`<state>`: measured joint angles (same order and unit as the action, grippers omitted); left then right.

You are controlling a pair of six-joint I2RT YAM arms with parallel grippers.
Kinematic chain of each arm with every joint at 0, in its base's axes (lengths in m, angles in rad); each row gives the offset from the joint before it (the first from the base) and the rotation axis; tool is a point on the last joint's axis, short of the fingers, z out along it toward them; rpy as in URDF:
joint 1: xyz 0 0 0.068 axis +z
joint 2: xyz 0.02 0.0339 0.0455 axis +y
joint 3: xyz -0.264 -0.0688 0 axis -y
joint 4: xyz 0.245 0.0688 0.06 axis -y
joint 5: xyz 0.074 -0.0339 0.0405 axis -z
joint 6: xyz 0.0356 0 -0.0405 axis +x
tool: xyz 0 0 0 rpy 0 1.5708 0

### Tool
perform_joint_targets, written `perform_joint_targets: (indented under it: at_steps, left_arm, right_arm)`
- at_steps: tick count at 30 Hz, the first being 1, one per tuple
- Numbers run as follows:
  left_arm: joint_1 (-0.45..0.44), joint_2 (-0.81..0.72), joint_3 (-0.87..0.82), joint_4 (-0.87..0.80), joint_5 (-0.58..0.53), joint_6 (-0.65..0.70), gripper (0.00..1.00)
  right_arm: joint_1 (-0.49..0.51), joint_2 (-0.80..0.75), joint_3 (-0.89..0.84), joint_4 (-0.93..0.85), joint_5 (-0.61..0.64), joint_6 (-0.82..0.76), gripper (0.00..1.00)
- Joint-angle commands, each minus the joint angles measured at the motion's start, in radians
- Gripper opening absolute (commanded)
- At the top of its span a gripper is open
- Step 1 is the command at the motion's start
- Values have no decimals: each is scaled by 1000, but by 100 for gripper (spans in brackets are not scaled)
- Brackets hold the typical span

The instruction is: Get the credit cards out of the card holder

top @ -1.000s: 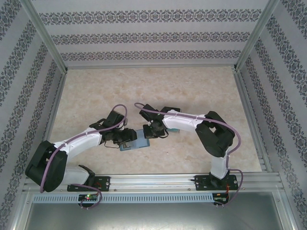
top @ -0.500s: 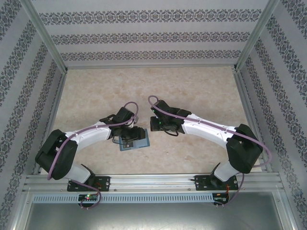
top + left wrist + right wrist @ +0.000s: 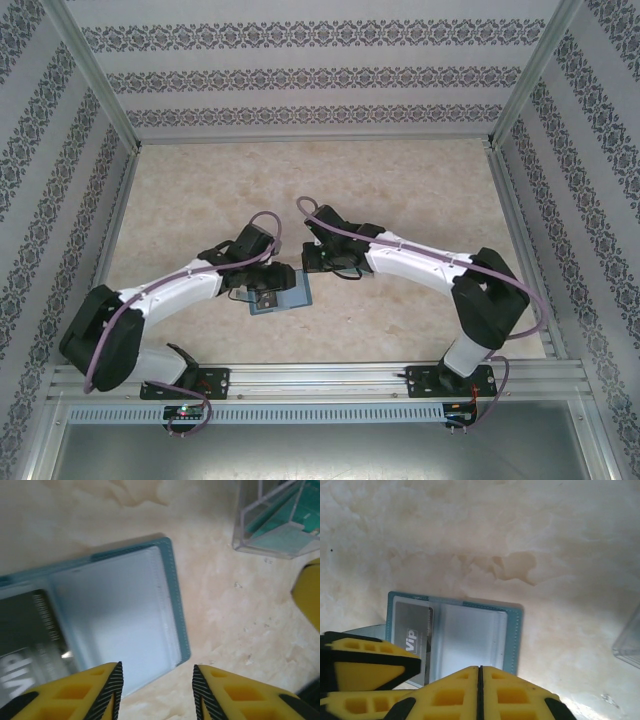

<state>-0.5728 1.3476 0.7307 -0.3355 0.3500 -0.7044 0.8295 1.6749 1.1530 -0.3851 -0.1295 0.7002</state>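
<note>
Two pincers meet over an open card holder (image 3: 130,605) lying flat on the marbled table (image 3: 240,620). The left pincer (image 3: 156,682) hangs with its yellow, black-ribbed fingers apart and nothing between them. The holder's near edge lies just ahead of its fingertips, and its left finger overlaps that edge, though whether they touch cannot be told. To that pincer's front left, a grey credit card (image 3: 22,635) with white "VIP" lettering sits in one panel of the holder, while the pale blue-grey panel lies straight ahead. Farther ahead and to the right, apart from the holder, stands a clear-rimmed case (image 3: 272,522) with a teal card (image 3: 300,510) inside. The right pincer (image 3: 479,680) is clenched, finger against finger, gripping nothing. From its wrist camera the holder lies just ahead and slightly left, the grey card in the farther-left panel, and the case's clear corner off to the right. Overhead, both pincers hover close together above the holder.
</note>
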Motion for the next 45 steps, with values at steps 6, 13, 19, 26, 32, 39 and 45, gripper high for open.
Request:
perform_joint_targets:
  at_steps: [6, 13, 19, 26, 32, 39, 45]
  left_arm:
    - [70, -138, -118, -134, -177, -62, 25]
    - [75, -109, -147, -115, -167, -78, 17]
    - [76, -93, -160, -104, -164, -80, 17]
    - [76, -92, -164, -121, -174, -91, 17]
    - [76, -101, -165, -149, -201, -102, 17]
    - [76, -113, -175, -154, -210, -109, 17]
    - [75, -92, -185, -134, -192, -112, 17]
  right_arm:
    - [29, 120, 92, 25, -167, -11, 11]
    - [34, 235, 156, 6, -284, 7, 14]
    - [37, 293, 175, 18, -342, 16, 14]
    - [40, 340, 191, 20, -375, 29, 15]
    - [45, 360, 205, 18, -395, 26, 17]
    - [48, 384, 215, 14, -402, 24, 17]
    - [51, 401, 224, 2, -398, 22, 17]
